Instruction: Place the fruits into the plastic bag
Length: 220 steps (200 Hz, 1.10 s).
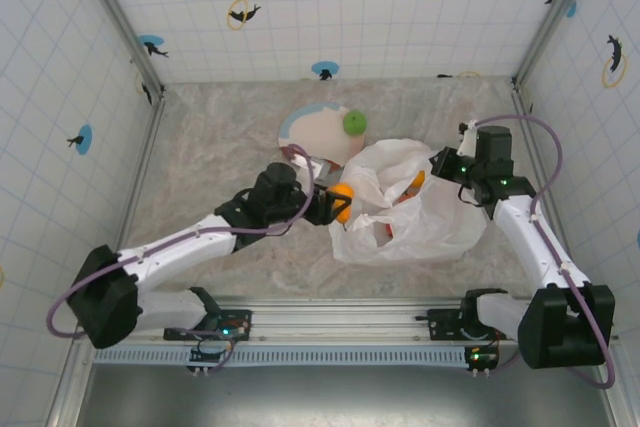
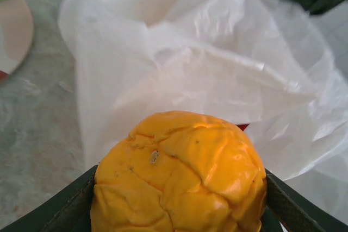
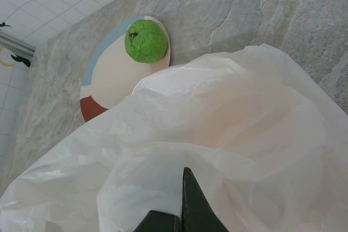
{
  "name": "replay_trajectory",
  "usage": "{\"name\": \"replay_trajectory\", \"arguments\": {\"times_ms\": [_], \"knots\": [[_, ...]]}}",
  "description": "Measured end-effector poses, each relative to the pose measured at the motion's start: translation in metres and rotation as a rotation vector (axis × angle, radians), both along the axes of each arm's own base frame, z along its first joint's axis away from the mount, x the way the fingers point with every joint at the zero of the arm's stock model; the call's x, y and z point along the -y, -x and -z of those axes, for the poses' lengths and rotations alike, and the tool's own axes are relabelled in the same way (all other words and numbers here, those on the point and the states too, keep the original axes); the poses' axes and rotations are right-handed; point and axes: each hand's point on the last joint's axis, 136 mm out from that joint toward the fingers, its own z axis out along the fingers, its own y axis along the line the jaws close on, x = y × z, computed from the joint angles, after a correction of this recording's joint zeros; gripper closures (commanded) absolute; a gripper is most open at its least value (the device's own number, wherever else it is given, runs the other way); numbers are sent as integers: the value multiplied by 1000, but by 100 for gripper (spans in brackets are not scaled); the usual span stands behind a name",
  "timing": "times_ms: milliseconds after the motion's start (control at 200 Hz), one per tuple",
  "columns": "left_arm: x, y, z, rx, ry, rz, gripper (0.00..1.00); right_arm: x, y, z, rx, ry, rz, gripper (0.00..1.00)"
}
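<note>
An orange fruit (image 1: 342, 202) (image 2: 179, 172) sits between the fingers of my left gripper (image 1: 338, 203) (image 2: 179, 188), which is shut on it at the left edge of the plastic bag (image 1: 425, 217) (image 2: 212, 74). The bag is crinkled, white and translucent. My right gripper (image 1: 447, 163) (image 3: 186, 202) is shut on the bag's film at its right rim, holding it lifted. Through the film I see an orange fruit (image 1: 416, 183) and a red fruit (image 1: 388, 231) inside. A green apple (image 1: 354, 123) (image 3: 145, 41) rests on the plate (image 1: 312, 133) (image 3: 111, 80).
The round plate with its reddish-brown and blue rim lies just behind the bag, partly covered by it. Marbled tabletop (image 1: 220, 137) stretches to the left and back. Tiled walls close the workspace on three sides.
</note>
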Motion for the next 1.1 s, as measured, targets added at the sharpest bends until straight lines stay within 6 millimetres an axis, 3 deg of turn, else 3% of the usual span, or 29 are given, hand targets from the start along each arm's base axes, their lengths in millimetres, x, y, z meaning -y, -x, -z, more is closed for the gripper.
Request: {"name": "replay_trajectory", "arguments": {"times_ms": [160, 420, 551, 801, 1101], "knots": [[19, 1, 35, 25, -140, 61, 52, 0, 0, 1, -2, 4, 3, 100], [34, 1, 60, 107, -256, 140, 51, 1, 1, 1, -4, 6, 4, 100], [49, -12, 66, 177, -330, 140, 51, 0, 1, 1, -5, 6, 3, 100], [52, -22, 68, 239, -356, 124, 51, -2, 1, 2, -7, 6, -3, 100], [104, -22, 76, 210, -237, 125, 43, -8, 3, 2, -10, 3, -18, 100]]}}
